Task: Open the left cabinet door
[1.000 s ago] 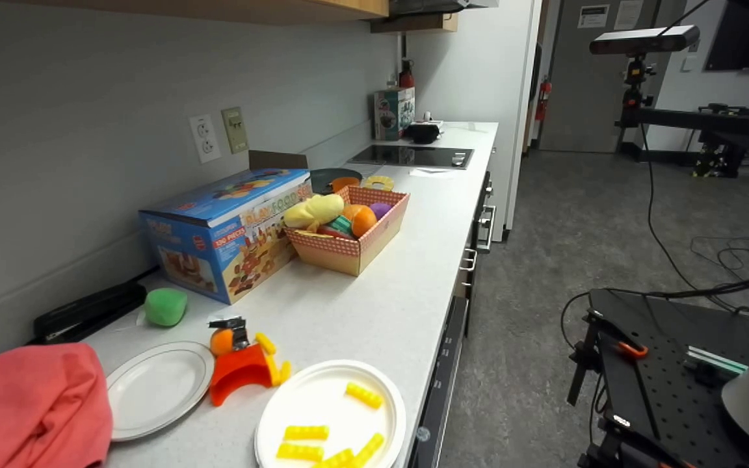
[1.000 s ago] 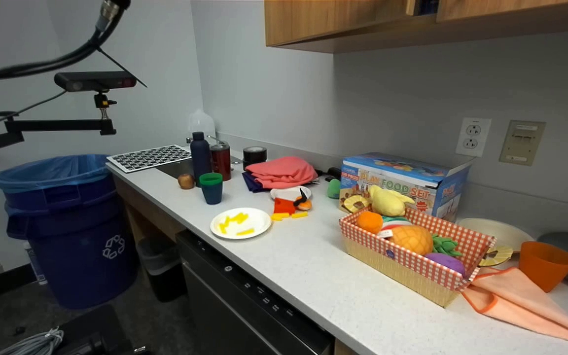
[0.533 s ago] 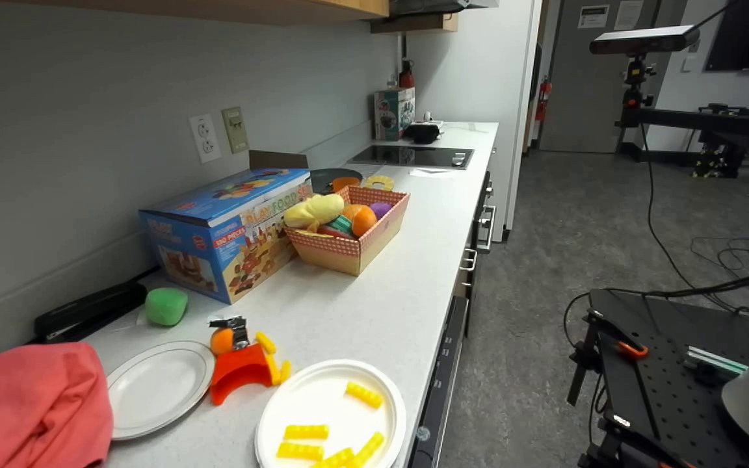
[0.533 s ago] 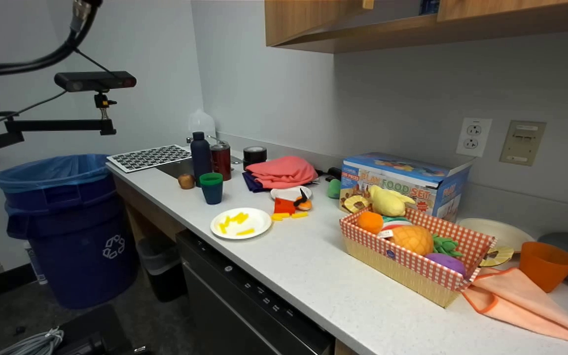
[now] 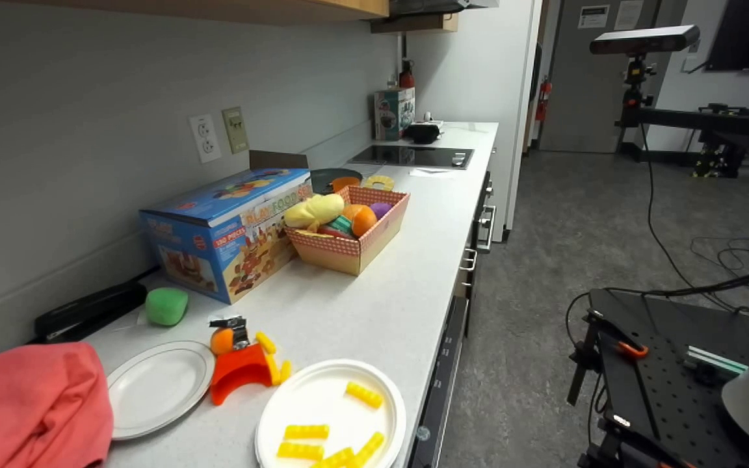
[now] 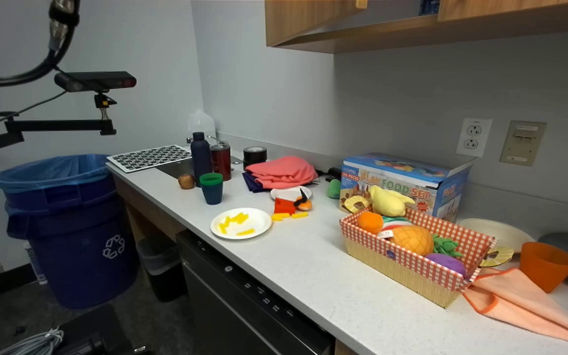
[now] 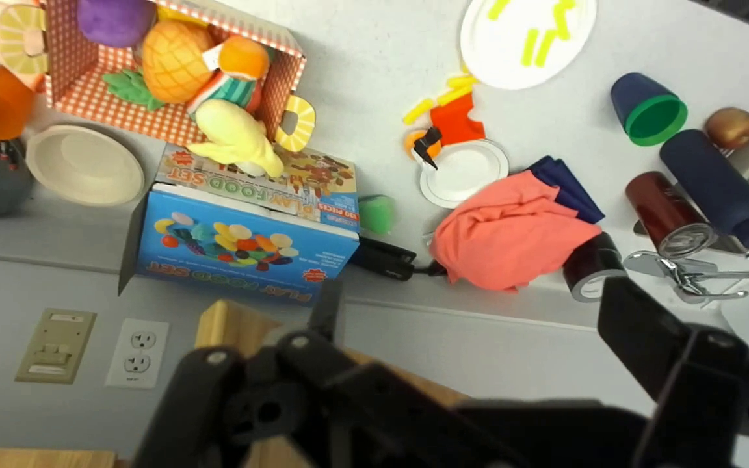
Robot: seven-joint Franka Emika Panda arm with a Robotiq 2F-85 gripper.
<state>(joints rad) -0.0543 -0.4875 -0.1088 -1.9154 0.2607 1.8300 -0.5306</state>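
Wrist view: your pincer (image 7: 475, 309) was released, its fingers (image 7: 638, 331) spread well apart. The door (image 7: 241, 325) showed behind it, free edge at nine o'clock from the pincer's gap, panel slanting away toward six; whether a finger touched it, you could not tell. In an exterior view you had the door ajar at twelve o'clock. On the counter (image 7: 361, 84): basket (image 7: 82, 104) at ten, pink cloth (image 7: 514, 234) at one.

Grey walls (image 6: 264, 88), long white counter (image 6: 323, 266), mottled dark floor (image 5: 576, 227).
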